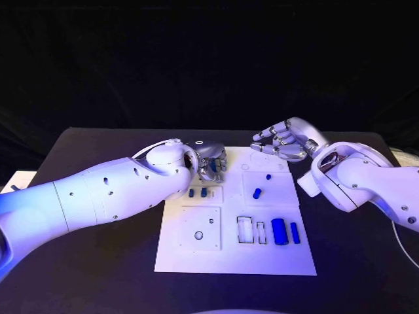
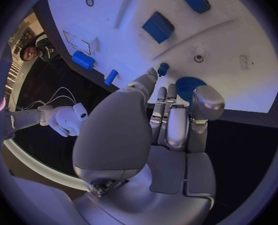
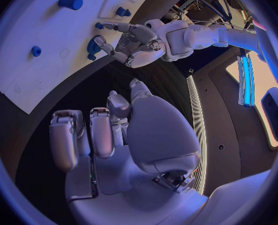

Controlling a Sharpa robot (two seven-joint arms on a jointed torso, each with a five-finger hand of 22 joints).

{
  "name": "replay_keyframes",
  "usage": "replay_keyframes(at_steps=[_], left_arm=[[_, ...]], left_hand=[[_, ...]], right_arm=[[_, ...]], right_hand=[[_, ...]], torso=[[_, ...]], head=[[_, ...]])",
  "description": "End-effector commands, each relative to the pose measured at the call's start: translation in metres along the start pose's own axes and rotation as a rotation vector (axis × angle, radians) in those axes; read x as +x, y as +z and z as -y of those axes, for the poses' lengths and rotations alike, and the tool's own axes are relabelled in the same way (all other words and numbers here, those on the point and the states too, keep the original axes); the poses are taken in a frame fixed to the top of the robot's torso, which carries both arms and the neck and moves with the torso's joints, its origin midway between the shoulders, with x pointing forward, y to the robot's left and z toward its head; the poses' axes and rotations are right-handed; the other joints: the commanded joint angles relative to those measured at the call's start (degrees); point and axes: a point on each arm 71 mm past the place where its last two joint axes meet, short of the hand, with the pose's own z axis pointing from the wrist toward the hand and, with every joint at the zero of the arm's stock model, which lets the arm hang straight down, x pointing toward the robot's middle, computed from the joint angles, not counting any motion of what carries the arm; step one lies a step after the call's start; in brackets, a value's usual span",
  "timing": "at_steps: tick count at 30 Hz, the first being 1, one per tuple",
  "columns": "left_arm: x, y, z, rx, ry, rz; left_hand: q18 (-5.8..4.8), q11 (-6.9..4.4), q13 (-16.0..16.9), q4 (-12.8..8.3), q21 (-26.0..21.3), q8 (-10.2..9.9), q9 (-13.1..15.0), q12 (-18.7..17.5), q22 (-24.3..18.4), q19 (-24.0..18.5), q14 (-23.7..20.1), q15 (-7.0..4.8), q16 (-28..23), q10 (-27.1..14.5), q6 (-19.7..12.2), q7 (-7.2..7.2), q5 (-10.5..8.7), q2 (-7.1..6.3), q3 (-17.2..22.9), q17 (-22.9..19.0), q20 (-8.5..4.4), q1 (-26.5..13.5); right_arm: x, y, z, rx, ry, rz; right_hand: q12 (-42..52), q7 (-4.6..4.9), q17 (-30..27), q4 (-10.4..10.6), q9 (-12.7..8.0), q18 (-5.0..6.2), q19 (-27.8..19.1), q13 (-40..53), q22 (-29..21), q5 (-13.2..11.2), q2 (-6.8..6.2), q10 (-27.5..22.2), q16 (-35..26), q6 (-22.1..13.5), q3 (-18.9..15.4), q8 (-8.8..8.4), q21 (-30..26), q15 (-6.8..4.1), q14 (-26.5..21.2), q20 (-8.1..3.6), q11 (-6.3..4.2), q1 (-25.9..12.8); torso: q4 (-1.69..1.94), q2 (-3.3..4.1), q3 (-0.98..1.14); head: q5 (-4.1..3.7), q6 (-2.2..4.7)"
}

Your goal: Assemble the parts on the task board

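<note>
- Board [image 1: 230, 258] lies flat in the middle of the black table [image 1: 96, 147], and you have its blue parts spread over it: two small pieces [image 1: 197, 193] in a recess on its left side, a peg [image 1: 256, 193] standing near the centre, and a fat cylinder [image 1: 279, 231] with a slim bar [image 1: 294, 233] just beside it toward the right.
- Your left hand [image 1: 205, 163] sits low over the board's far-left corner, fingers curled down; the left wrist view shows a blue gear [image 2: 188, 87] just under the fingertips [image 2: 153, 75]. It looks like you are reaching for the gear, but you cannot tell whether it is gripped or only touched.
- Your right hand [image 1: 281, 142] hovers off the board's far edge, fingers loosely curled and apart, holding nothing; it seems parked there to leave room for the left.
- Most parts lie loose in their recesses, so assembly looks barely begun.
- A small dark-blue peg [image 2: 163, 68] stands close to the gear; mind you do not knock it.
</note>
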Motion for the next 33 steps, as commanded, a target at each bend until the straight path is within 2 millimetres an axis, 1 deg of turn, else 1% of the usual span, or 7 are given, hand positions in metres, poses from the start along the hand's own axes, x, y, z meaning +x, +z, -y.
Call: replay_keyframes(at_steps=[1, 11, 17, 18, 30, 33], left_arm=[[0.004, 0.001, -0.001, -0.024, 0.037, -0.041], [0.010, 0.004, 0.002, -0.023, 0.037, -0.058], [0.013, 0.005, 0.003, -0.015, 0.038, -0.073], [0.014, 0.005, 0.003, -0.014, 0.037, -0.075], [0.018, 0.006, 0.003, -0.017, 0.043, -0.107], [0.019, 0.006, 0.003, -0.022, 0.048, -0.121]], left_hand=[[-0.58, 0.03, -0.26, 0.01, 0.70, -0.44, -0.17, -0.42, 0.57, 0.70, 0.75, -0.17, 0.47, 0.69, 0.59, -0.10, 0.07, 0.88, -0.17, 0.15, -0.05, 0.14], [-0.97, -0.22, -1.28, -0.38, 2.89, -0.82, -0.83, -1.24, 2.42, 1.50, 1.21, -0.40, 1.12, 2.36, 1.86, -0.26, 0.11, 1.80, 1.08, 0.47, -0.26, 1.11], [-1.11, -0.40, -1.84, -0.80, 3.73, -1.05, -1.19, -1.83, 3.18, 1.72, 1.33, -0.54, 1.34, 3.29, 2.52, -0.46, 0.12, 2.07, 2.22, 0.49, -0.39, 1.72], [-1.14, -0.44, -1.94, -0.89, 3.91, -1.10, -1.25, -1.93, 3.34, 1.77, 1.35, -0.58, 1.39, 3.48, 2.65, -0.49, 0.12, 2.14, 2.47, 0.50, -0.42, 1.84], [-1.40, -0.84, -2.91, -2.33, 5.40, -1.54, -1.93, -3.38, 4.83, 2.06, 1.53, -0.94, 1.87, 6.35, 4.72, -0.62, 0.13, 2.88, 6.26, 0.55, -0.76, 2.81], [-1.50, -0.81, -3.17, -2.84, 5.82, -1.80, -2.14, -4.12, 5.27, 2.12, 1.56, -0.99, 2.00, 7.21, 5.33, -0.56, 0.18, 2.82, 7.44, 0.51, -0.79, 2.67]], right_arm=[[0.001, 0.000, -0.001, -0.012, -0.004, -0.011], [0.002, 0.000, -0.001, -0.013, -0.003, -0.012], [0.002, 0.001, -0.002, -0.013, -0.003, -0.013], [0.002, 0.001, -0.002, -0.014, -0.003, -0.013], [0.003, 0.001, -0.002, -0.015, -0.003, -0.015], [0.003, 0.001, -0.002, -0.015, -0.003, -0.015]], right_hand=[[-0.16, -0.04, 1.91, -0.04, 0.07, 0.82, 0.00, -0.03, 7.50, 0.12, 0.55, -0.45, -0.27, 0.31, -0.24, -0.03, -0.30, 0.09, 3.30, -0.20, -0.08, -0.04], [-0.17, -0.05, 1.90, -0.13, 0.07, 0.81, 0.01, -0.05, 7.51, 0.25, 0.65, -0.46, -0.29, 0.32, -0.25, -0.02, -0.30, 0.08, 3.30, -0.20, -0.09, 0.10], [-0.17, -0.05, 1.90, -0.13, 0.07, 0.81, 0.01, -0.05, 7.51, 0.25, 0.65, -0.46, -0.29, 0.32, -0.25, -0.02, -0.30, 0.08, 3.30, -0.20, -0.09, 0.10], [-0.17, -0.05, 1.90, -0.13, 0.07, 0.81, 0.01, -0.05, 7.51, 0.25, 0.65, -0.46, -0.29, 0.32, -0.25, -0.02, -0.30, 0.08, 3.30, -0.20, -0.09, 0.10], [-0.17, -0.05, 1.90, -0.13, 0.07, 0.81, 0.01, -0.05, 7.51, 0.25, 0.65, -0.46, -0.29, 0.32, -0.25, -0.02, -0.30, 0.08, 3.30, -0.20, -0.09, 0.10], [-0.06, -0.05, 1.96, -0.16, 0.08, 0.81, 0.03, 0.01, 7.53, 0.28, 0.72, -0.41, -0.25, 0.34, -0.27, -0.01, -0.29, 0.07, 3.32, -0.21, -0.10, 0.16]], torso=[[-0.05, 0.00, 0.00], [0.07, 0.01, 0.01], [0.03, -0.04, 0.02], [0.05, -0.05, 0.05], [0.04, -0.06, 0.00], [0.04, -0.05, 0.01]], head=[[-0.12, -0.08], [-0.25, -0.26], [-0.21, -0.38], [-0.24, -0.35], [-0.23, -0.46], [-0.21, -0.52]])
